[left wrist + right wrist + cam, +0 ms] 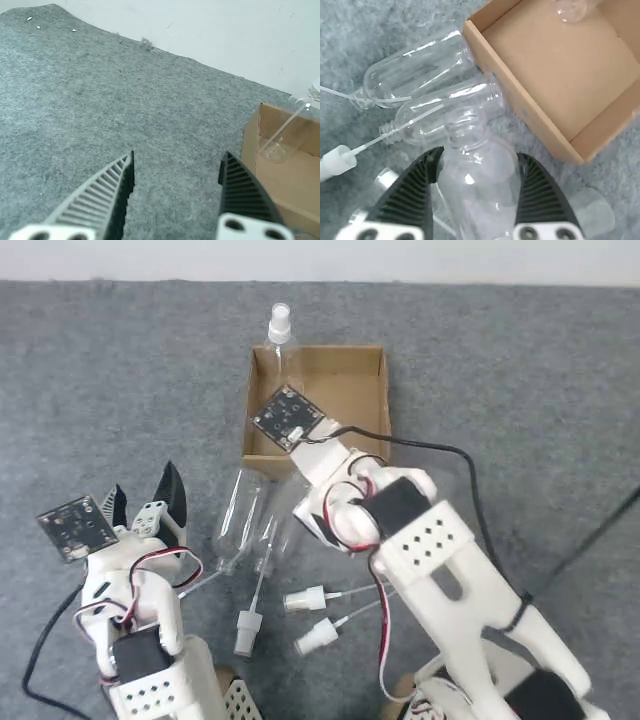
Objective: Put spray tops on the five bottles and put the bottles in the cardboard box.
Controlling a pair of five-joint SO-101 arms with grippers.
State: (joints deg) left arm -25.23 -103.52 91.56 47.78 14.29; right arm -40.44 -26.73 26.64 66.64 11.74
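High view, box: You see a brown cardboard box [383, 390] on the grey carpet [560, 390]. A clear plastic bottle with a white spray top [280, 322] stands in its back corner. That one looks done.
High view, waiting things: Two clear open bottles [240, 515] lie side by side just in front of the box. Three loose white spray tops [305, 598] with thin tubes lie near them, close to both arms.
High view, arms: Your right arm [430, 540] leans over the front edge of the box.
Left wrist view, hand: Your left gripper [175, 160] is spread wide with nothing in it. It hangs over bare carpet, with the box off to one side. I think it is free to fetch a spray top.
Right wrist view, hand: Your right gripper [477, 160] squeezes a clear topless bottle [480, 185] around its body. The open neck sticks out past the fingers. I think you hold it this way so a top can go on.
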